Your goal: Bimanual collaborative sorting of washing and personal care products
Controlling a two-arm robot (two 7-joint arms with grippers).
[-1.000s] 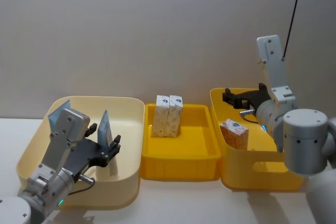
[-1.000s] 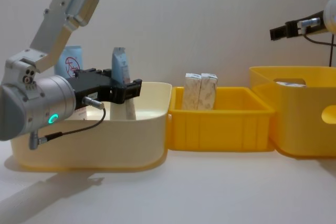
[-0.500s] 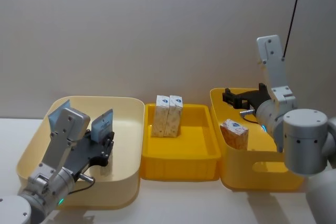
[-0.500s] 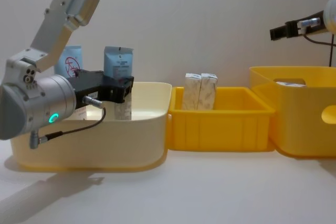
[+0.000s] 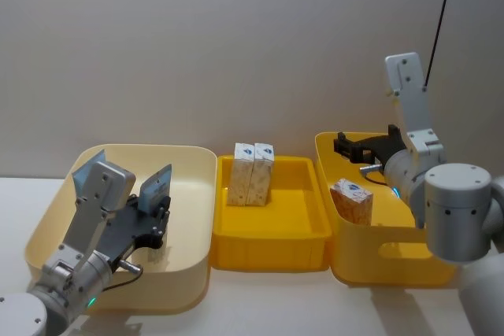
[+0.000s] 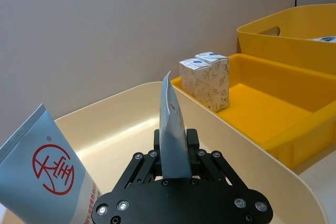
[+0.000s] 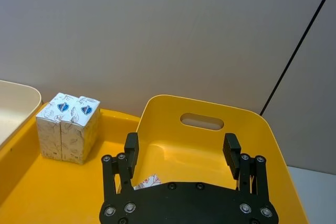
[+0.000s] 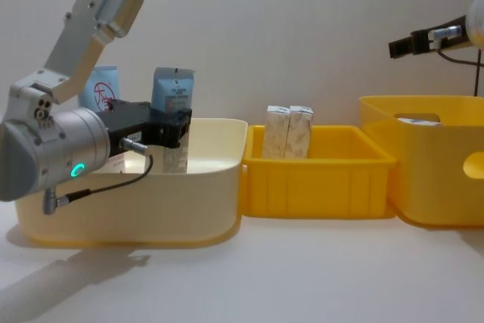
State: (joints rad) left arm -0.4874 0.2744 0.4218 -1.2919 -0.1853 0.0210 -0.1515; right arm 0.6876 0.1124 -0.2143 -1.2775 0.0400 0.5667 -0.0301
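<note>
My left gripper (image 5: 157, 212) is shut on a pale-blue squeeze tube (image 5: 156, 185), holding it upright inside the cream bin (image 5: 193, 218). The chest view has the tube (image 8: 172, 91) broad side on, above the gripper (image 8: 171, 122). The left wrist view has the tube (image 6: 173, 132) edge-on between the fingers. A second tube with a red round logo (image 6: 47, 174) stands to the left of it in the same bin. Two white cartons (image 5: 250, 172) stand side by side in the yellow tray (image 5: 272, 253). My right gripper (image 7: 181, 150) hangs open above the yellow bin (image 5: 394, 261), which holds one carton (image 5: 352, 199).
The three containers stand in a row on a pale table, cream bin on the left, yellow tray in the middle, yellow bin on the right. A plain wall runs close behind them. A black cable (image 5: 439, 13) hangs at the upper right.
The tube in my left gripper has turned from edge-on to broad side on, as the chest view has it, and shifted slightly back. The right arm has not moved.
</note>
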